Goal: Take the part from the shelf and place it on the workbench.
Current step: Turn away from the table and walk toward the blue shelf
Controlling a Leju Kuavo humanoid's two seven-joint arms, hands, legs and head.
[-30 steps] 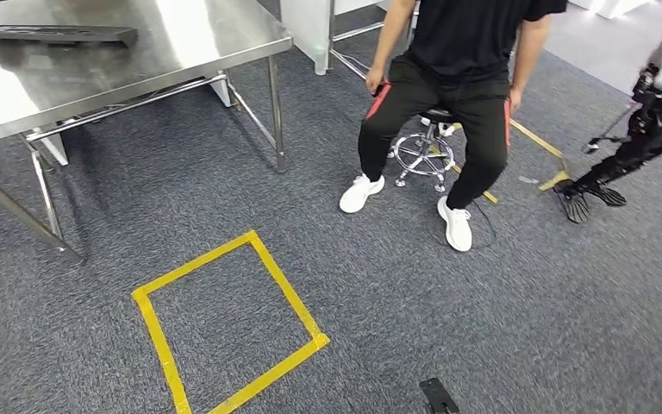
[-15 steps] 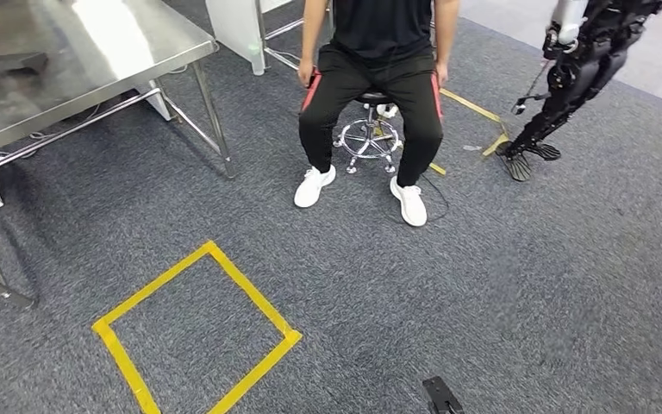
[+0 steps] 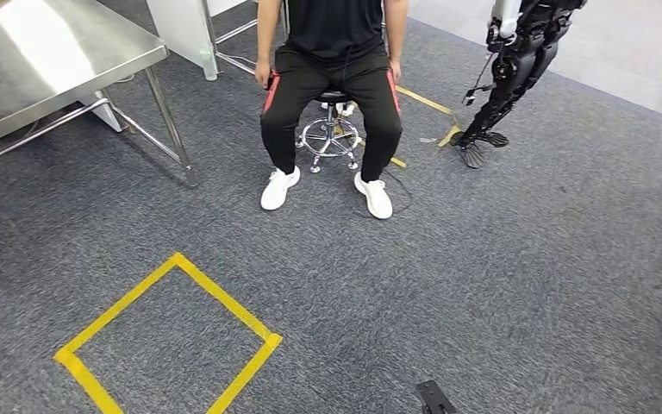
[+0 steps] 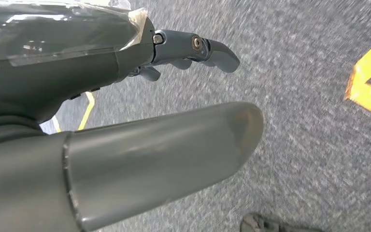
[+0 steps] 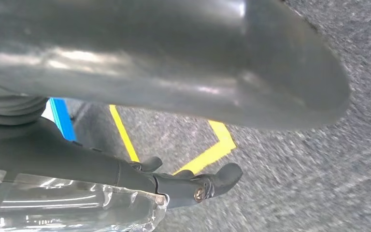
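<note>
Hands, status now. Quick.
Left hand: holds nothing, fingers apart, open.
Right hand: holds nothing, fingers apart, open.

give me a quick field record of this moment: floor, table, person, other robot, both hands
floor: grey carpet with a yellow tape square
table: steel workbench, far left in the head view
person: seated on a stool, white shoes
other robot: dark humanoid standing right of the person
left hand: above carpet, holds nothing solid; clear plastic film lies over its dark back
right hand: above carpet, likewise
part: not seen in either hand
</note>
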